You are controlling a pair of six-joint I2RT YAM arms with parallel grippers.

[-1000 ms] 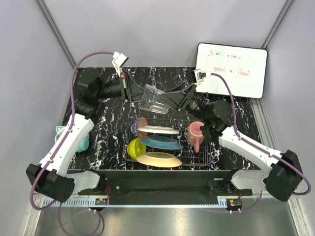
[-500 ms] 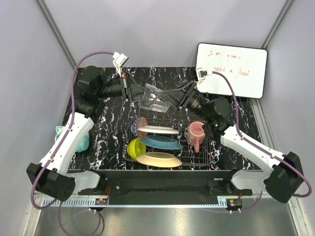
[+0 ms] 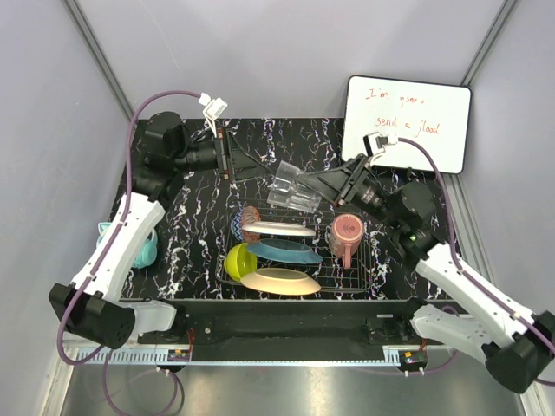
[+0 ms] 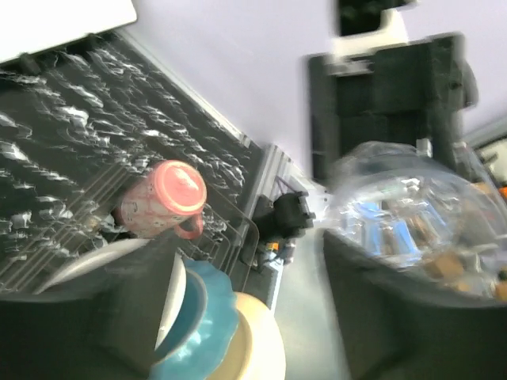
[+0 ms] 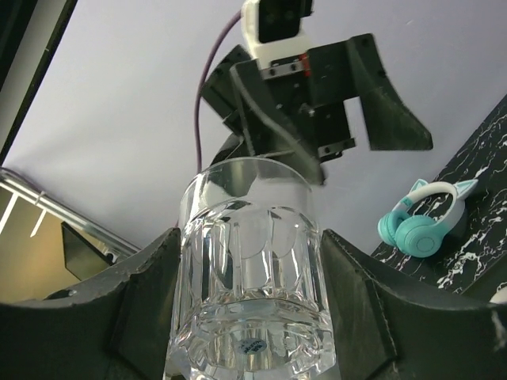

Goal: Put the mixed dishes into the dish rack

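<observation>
right gripper [image 3: 314, 185] clamped on clear glass [image 3: 290, 187], above far edge of dish rack [image 3: 365, 263]; left gripper [image 3: 253, 167] jaws spread, probably clear of glass, wrist view blurred

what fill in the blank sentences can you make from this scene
1. The right gripper holds the clear glass; the left gripper is ____.
2. In the dish rack, the teal plate stands between the white plate and the ____ plate.
3. The teal headphones lie to the ____ of the dish rack.
Missing words: open, orange, left.
</observation>
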